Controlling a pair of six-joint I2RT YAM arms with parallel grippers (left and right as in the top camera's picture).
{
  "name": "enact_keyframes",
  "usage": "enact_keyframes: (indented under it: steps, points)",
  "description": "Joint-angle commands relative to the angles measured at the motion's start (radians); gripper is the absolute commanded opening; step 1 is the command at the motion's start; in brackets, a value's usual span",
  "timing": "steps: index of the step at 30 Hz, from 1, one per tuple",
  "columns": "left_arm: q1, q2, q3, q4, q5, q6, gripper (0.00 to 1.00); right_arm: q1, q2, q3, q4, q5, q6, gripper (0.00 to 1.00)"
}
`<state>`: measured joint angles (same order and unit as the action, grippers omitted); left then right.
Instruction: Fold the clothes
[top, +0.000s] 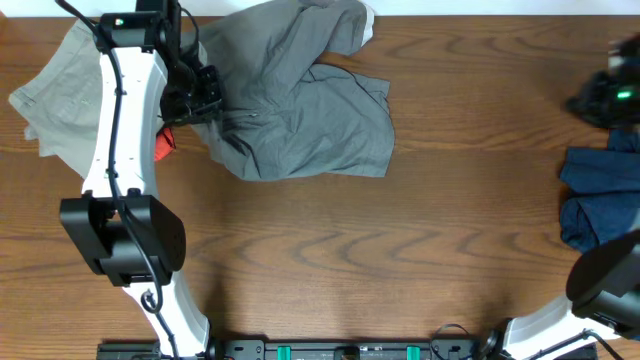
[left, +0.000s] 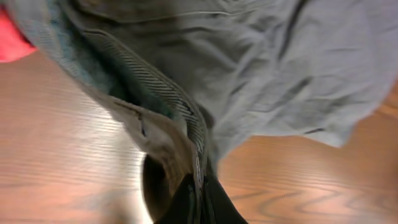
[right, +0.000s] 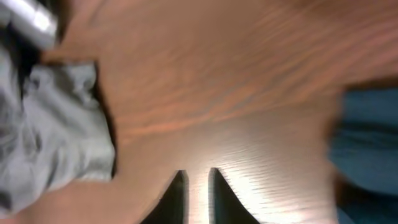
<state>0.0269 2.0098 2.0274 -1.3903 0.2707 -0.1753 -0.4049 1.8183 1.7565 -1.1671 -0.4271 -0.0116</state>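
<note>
The mid-grey shorts (top: 300, 95) lie rumpled at the table's back centre, legs spread toward the right. My left gripper (top: 197, 97) is at their left edge, shut on the waistband. In the left wrist view my fingers (left: 199, 200) pinch the striped inner waistband, and the grey shorts (left: 280, 74) hang beyond them. My right gripper (top: 612, 95) is at the far right, blurred. In the right wrist view its fingers (right: 198, 182) are a narrow gap apart and empty above bare wood. The grey shorts (right: 56, 137) show at that view's left.
Khaki-beige shorts (top: 55, 80) lie at the back left, partly under my left arm. A small red object (top: 165, 145) lies beside that arm and also shows in the left wrist view (left: 12, 43). Dark navy garments (top: 600, 195) are piled at the right edge, also seen in the right wrist view (right: 367, 143).
</note>
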Motion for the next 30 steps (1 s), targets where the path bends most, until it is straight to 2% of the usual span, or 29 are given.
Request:
enact_keyframes:
  steps: [1, 2, 8, 13, 18, 23, 26, 30]
  points:
    - [0.000, -0.030, 0.008, -0.011, -0.089, 0.017, 0.06, 0.103, -0.016, -0.130, 0.042, -0.079, -0.054, 0.26]
    - [0.000, -0.030, 0.008, -0.011, -0.089, 0.017, 0.06, 0.132, -0.016, -0.173, 0.072, -0.080, -0.053, 0.30]
    - [0.000, -0.029, 0.005, -0.011, -0.089, 0.018, 0.06, 0.345, -0.016, -0.472, 0.341, -0.079, 0.044, 0.38]
    - [0.000, -0.029, 0.005, -0.011, -0.089, 0.018, 0.06, 0.491, -0.016, -0.620, 0.514, -0.079, 0.162, 0.41]
    - [0.000, -0.029, 0.005, -0.011, -0.089, 0.018, 0.06, 0.603, -0.006, -0.689, 0.653, -0.058, 0.263, 0.51]
    - [0.000, -0.029, 0.005, -0.011, -0.089, 0.018, 0.06, 0.667, 0.066, -0.689, 0.719, -0.083, 0.381, 0.51]
    - [0.000, -0.029, 0.005, -0.011, -0.089, 0.018, 0.06, 0.690, 0.127, -0.689, 0.758, -0.101, 0.435, 0.55]
    - [0.000, -0.029, 0.005, -0.011, -0.089, 0.018, 0.06, 0.702, 0.196, -0.689, 0.814, -0.101, 0.487, 0.54]
